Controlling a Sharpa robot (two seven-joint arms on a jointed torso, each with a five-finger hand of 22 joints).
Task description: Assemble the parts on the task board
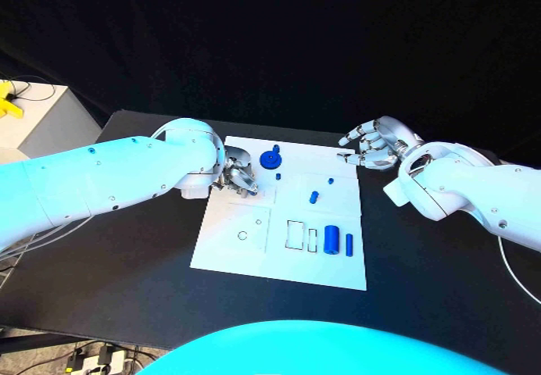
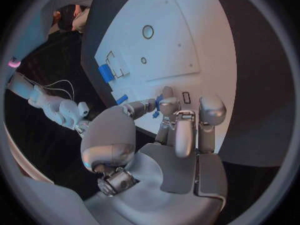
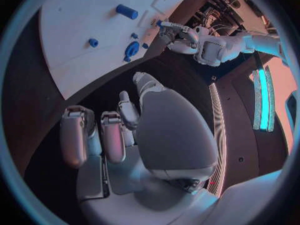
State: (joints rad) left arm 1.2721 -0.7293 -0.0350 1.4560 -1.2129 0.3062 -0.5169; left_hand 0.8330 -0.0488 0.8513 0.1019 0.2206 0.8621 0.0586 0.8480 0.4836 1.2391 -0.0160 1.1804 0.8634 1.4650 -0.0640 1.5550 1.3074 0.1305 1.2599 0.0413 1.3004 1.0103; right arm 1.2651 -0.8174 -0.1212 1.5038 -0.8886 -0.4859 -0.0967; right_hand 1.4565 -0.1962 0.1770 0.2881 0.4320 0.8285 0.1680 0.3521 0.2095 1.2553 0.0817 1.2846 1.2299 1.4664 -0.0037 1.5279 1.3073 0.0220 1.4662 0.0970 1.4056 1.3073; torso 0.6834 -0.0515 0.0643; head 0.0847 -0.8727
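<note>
The white task board (image 1: 226, 250) lies mid-table. My left hand (image 1: 238, 176) hovers over its upper left part and pinches a small blue part (image 2: 156, 113) between thumb and a finger; the same part (image 3: 160, 23) shows at its fingertips in the right wrist view. On the board are a round blue wheel (image 1: 270, 159), a small peg (image 1: 277, 176), two more small pieces (image 1: 331, 180) (image 1: 314, 197), a blue cylinder (image 1: 331, 239) and a thin blue bar (image 1: 349, 244). My right hand (image 1: 372, 145) hangs empty just off the board's upper right corner, fingers apart.
Rectangular slots (image 1: 295, 234) lie beside the cylinder, and a round hole (image 1: 242, 235) marks the board's lower left panel. Black table (image 1: 135, 281) surrounds the board. A pale box (image 1: 45, 117) stands at the far left.
</note>
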